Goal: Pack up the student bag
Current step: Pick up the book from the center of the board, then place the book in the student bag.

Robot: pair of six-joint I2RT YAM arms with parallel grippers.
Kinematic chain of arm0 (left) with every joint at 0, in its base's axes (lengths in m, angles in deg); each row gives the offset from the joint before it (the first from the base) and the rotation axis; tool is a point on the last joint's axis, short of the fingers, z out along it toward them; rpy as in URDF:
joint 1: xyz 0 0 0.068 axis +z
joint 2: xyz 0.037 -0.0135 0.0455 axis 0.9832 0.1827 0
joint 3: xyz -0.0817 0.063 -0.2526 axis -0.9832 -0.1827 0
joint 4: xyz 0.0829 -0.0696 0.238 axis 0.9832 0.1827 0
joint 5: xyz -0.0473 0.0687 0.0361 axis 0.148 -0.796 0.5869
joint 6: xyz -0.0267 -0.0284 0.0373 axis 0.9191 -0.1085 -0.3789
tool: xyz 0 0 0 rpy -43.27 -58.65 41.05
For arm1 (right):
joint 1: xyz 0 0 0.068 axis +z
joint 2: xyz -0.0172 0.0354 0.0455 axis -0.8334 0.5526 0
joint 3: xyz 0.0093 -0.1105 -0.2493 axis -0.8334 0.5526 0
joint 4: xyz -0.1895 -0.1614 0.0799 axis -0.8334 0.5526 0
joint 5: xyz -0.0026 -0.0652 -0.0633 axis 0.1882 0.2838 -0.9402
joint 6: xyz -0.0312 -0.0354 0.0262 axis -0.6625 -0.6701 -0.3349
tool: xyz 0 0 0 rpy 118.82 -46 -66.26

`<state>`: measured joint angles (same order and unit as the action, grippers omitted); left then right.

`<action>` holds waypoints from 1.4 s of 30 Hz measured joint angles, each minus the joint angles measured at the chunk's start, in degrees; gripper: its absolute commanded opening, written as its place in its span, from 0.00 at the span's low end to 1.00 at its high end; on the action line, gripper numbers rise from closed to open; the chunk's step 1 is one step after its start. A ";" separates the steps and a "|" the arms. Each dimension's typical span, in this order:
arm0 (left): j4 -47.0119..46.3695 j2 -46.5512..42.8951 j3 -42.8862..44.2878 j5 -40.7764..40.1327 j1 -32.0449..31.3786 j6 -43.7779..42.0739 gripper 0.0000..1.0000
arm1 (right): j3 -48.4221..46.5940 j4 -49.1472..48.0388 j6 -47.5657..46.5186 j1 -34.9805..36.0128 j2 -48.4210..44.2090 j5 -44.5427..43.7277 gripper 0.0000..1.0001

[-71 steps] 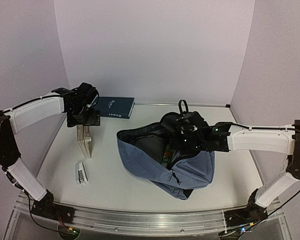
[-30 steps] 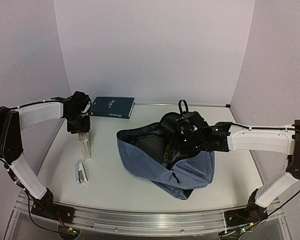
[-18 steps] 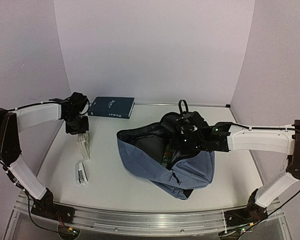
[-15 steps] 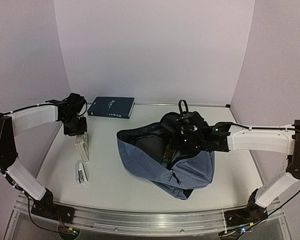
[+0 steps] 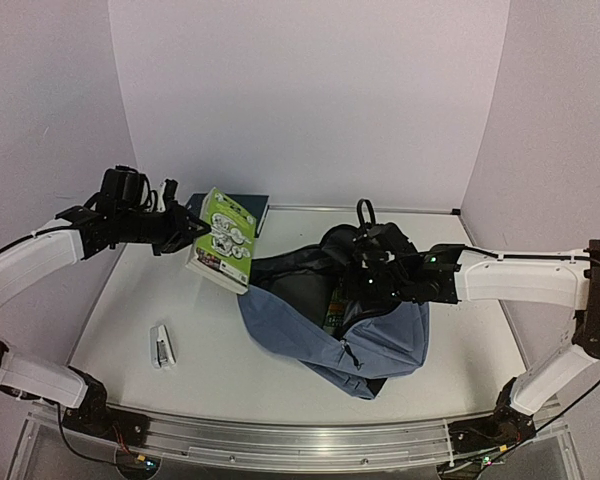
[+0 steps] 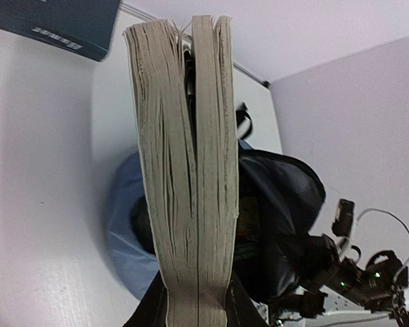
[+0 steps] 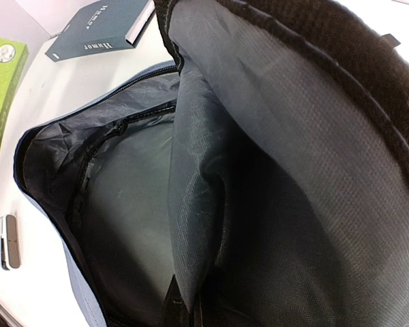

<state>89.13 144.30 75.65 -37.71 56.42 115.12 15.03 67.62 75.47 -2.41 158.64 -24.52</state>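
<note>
Bag (image 5: 310, 335) centre-right on surface (image 5: 210, 340); stapler (image 5: 161, 346) near-left; flat book (image 7: 99, 28) far edge, behind held book (image 5: 223, 240) left of bag.

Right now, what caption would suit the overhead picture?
Left gripper holds a green book aloft beside the bag, which the right gripper holds open.

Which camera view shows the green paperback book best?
The top external view: the green paperback book shows its printed cover. Left wrist shows only page edges; right wrist, a green strip at the frame edge.
</note>
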 measured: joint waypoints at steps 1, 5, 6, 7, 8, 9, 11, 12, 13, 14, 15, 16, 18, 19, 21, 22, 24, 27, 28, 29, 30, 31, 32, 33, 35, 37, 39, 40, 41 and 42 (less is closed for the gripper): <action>-1.39 0.59 -0.02 1.56 -1.05 1.25 0.00 | 0.00 0.01 0.00 0.00 0.00 0.01 0.00; -8.58 5.13 -0.02 6.45 -7.15 5.78 0.00 | -0.04 0.01 0.02 0.00 0.00 0.05 0.00; -10.24 6.52 -0.03 7.35 -8.65 6.81 0.00 | -0.04 0.01 0.02 0.00 0.00 0.06 0.00; -11.86 7.88 -0.04 8.20 -10.06 7.77 0.00 | -0.04 0.01 0.02 0.00 0.00 0.07 0.00; -13.57 9.23 -0.15 9.14 -11.41 8.84 0.00 | -0.06 0.01 0.02 0.00 0.00 0.10 0.00; -15.18 10.55 -0.24 9.93 -12.55 9.87 0.00 | -0.07 0.01 0.02 0.00 0.00 0.14 0.00; -18.17 13.30 -0.30 10.88 -14.30 11.87 0.00 | -0.07 0.02 0.04 0.00 0.00 0.20 0.00; -19.63 14.87 -0.30 11.03 -14.98 12.86 0.00 | -0.10 0.03 0.04 0.00 0.00 0.20 0.00; -21.00 16.34 -0.32 11.08 -15.54 13.76 0.00 | -0.14 0.03 0.04 0.00 0.00 0.19 0.00; -22.20 17.48 -0.38 11.09 -15.98 14.51 0.00 | -0.15 0.05 0.02 0.00 0.00 0.13 0.00; -23.81 18.77 -0.58 11.06 -16.45 15.58 0.00 | -0.15 0.05 0.02 0.00 -0.02 0.07 0.00; -25.05 19.92 -0.78 11.02 -16.83 16.52 0.00 | -0.16 0.05 0.02 0.00 -0.06 0.05 0.00; -26.75 21.99 -1.11 10.92 -17.52 18.03 0.00 | -0.20 0.07 0.00 0.00 -0.20 0.09 0.00; -27.15 22.87 -1.13 10.81 -17.85 18.53 0.00 | -0.29 0.16 0.00 0.00 -0.27 0.09 0.00; -27.89 24.51 -1.14 10.40 -18.43 19.48 0.00 | -0.39 0.29 -0.01 0.00 -0.36 0.15 0.00; -28.24 25.25 -1.15 10.33 -18.67 19.91 0.00 | -0.39 0.36 -0.02 0.01 -0.37 0.17 0.00; -28.94 26.40 -1.19 10.18 -18.99 20.71 0.00 | -0.39 0.44 -0.02 0.02 -0.37 0.24 0.00; -30.38 27.47 -1.21 9.96 -19.24 21.59 0.00 | -0.39 0.46 -0.02 0.02 -0.37 0.27 0.00; -31.28 27.97 -1.20 9.93 -19.33 22.01 0.00 | -0.39 0.46 -0.02 0.02 -0.37 0.27 0.00; -32.38 28.55 -1.19 9.93 -19.37 22.48 0.00 | -0.39 0.46 -0.02 0.02 -0.37 0.27 0.00; -33.45 29.17 -1.17 9.91 -19.39 22.88 0.00 | -0.40 0.46 -0.02 0.02 -0.37 0.27 0.00; -34.47 30.07 -0.93 9.89 -19.46 23.43 0.00 | -0.42 0.46 -0.02 0.02 -0.37 0.27 0.00; -35.39 31.04 -0.58 9.85 -19.55 23.94 0.00 | -0.42 0.46 -0.02 0.02 -0.37 0.27 0.00; -36.19 32.10 -0.04 9.68 -19.71 24.40 0.00 | -0.42 0.46 -0.01 0.03 -0.37 0.27 0.00; -37.52 34.41 1.67 8.89 -20.31 25.14 0.00 | -0.42 0.44 0.00 0.07 -0.37 0.26 0.00; -39.28 36.67 3.56 7.70 -21.19 25.85 0.00 | -0.42 0.44 0.02 0.15 -0.37 0.23 0.00; -41.29 38.33 4.63 6.52 -22.06 26.52 0.00 | -0.42 0.42 0.02 0.17 -0.37 0.19 0.00; -42.33 39.14 5.08 5.91 -22.52 26.99 0.00 | -0.42 0.42 0.03 0.18 -0.37 0.18 0.00; -43.55 40.09 5.51 5.27 -23.00 27.42 0.00 | -0.42 0.40 0.04 0.20 -0.37 0.18 0.00; -44.66 41.28 6.13 4.82 -23.49 27.74 0.00 | -0.42 0.40 0.04 0.26 -0.37 0.16 0.00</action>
<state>44.48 185.58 81.78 -32.89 32.93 142.86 14.61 68.02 75.52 -2.16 158.27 -24.36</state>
